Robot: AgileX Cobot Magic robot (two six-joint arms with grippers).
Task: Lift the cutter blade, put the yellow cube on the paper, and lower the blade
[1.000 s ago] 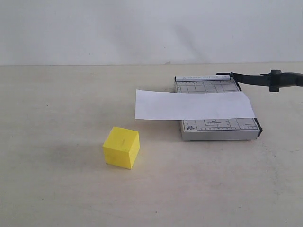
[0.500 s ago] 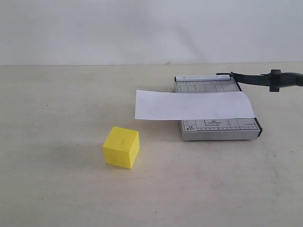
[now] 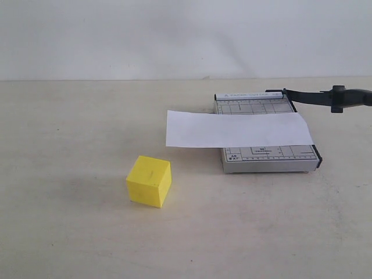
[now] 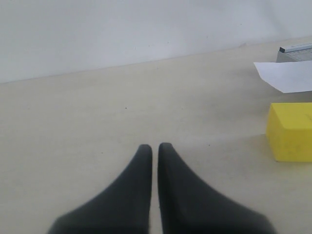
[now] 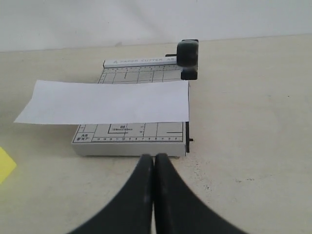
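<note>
The yellow cube (image 3: 149, 181) rests on the table, left of and nearer than the grey cutter base (image 3: 267, 157). A white paper (image 3: 235, 129) lies across that base and overhangs its left side. The cutter blade (image 3: 322, 97) stands raised, its thick handle pointing right. My left gripper (image 4: 155, 147) is shut and empty, with the cube (image 4: 290, 130) off to one side of it. My right gripper (image 5: 154, 158) is shut and empty, high over the table and well back from the base; the blade's handle (image 5: 187, 57) and the paper (image 5: 107, 101) lie beyond. Neither gripper shows in the exterior view.
The cream table (image 3: 70, 128) runs back to a white wall (image 3: 174, 35). Only the cutter and cube stand on it.
</note>
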